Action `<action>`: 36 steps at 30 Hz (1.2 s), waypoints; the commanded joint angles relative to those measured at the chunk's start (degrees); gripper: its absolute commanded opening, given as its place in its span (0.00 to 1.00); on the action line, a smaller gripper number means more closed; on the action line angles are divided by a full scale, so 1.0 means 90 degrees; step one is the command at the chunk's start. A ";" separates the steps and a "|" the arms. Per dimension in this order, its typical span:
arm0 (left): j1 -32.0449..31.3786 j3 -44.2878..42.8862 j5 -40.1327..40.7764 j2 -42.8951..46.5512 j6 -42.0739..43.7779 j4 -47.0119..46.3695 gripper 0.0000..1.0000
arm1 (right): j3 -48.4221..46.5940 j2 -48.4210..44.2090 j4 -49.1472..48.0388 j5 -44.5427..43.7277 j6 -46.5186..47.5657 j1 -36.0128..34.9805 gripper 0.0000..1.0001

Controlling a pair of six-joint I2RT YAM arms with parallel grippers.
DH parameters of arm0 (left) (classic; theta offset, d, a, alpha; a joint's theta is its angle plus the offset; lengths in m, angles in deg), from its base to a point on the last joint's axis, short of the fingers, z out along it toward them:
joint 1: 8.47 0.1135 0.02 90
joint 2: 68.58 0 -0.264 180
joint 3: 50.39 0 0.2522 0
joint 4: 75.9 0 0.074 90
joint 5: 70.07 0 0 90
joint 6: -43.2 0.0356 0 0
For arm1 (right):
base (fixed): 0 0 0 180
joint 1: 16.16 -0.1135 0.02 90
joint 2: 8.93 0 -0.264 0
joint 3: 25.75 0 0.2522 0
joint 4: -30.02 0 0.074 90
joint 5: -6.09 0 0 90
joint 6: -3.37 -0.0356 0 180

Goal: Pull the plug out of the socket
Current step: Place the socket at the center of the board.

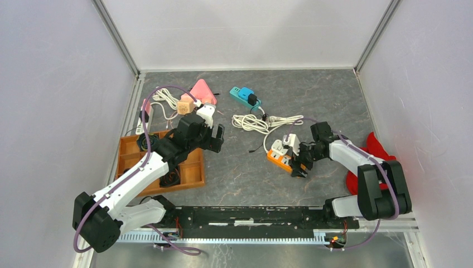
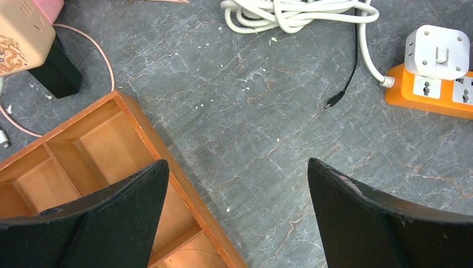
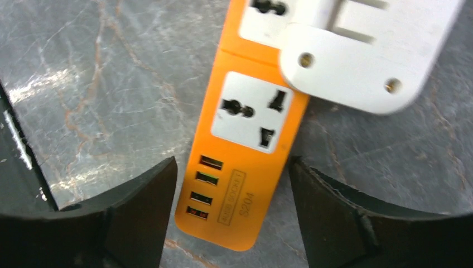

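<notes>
As the top view shows, the right gripper (image 1: 300, 166) is nearer: the plug (image 1: 287, 143) sits just ahead of it on the strip (image 1: 277, 158). In the left wrist view, the left gripper (image 2: 237, 167) is wide and empty, with the plug far ahead on its right and a tray (image 2: 83, 145) under its left finger. In the right wrist view, the jaws stand apart astride the strip's USB end and hold nothing. The strip's long axis runs forward to the plug.

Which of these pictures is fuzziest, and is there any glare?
Right wrist view: fuzziest, the orange power strip and white plug look soft, with a bright glare patch on the table. Left wrist view: crisp, the stone veins sharp. Top view: evenly lit, faint shadows only.
</notes>
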 commanded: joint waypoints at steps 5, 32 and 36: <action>-0.0012 0.0032 0.0078 -0.0007 0.0297 -0.0091 1.00 | -0.0654 0.0472 0.1559 0.0711 0.0888 -0.0439 0.89; -0.0092 0.2072 -0.2532 0.1375 -0.4104 -0.3470 1.00 | -0.1171 -0.1244 0.0389 0.0509 -0.0814 -0.1866 0.91; -0.0730 0.2362 -0.2105 0.1358 -0.4592 -0.4059 1.00 | -0.1626 -0.1247 -0.0117 0.0470 -0.1703 -0.1587 0.92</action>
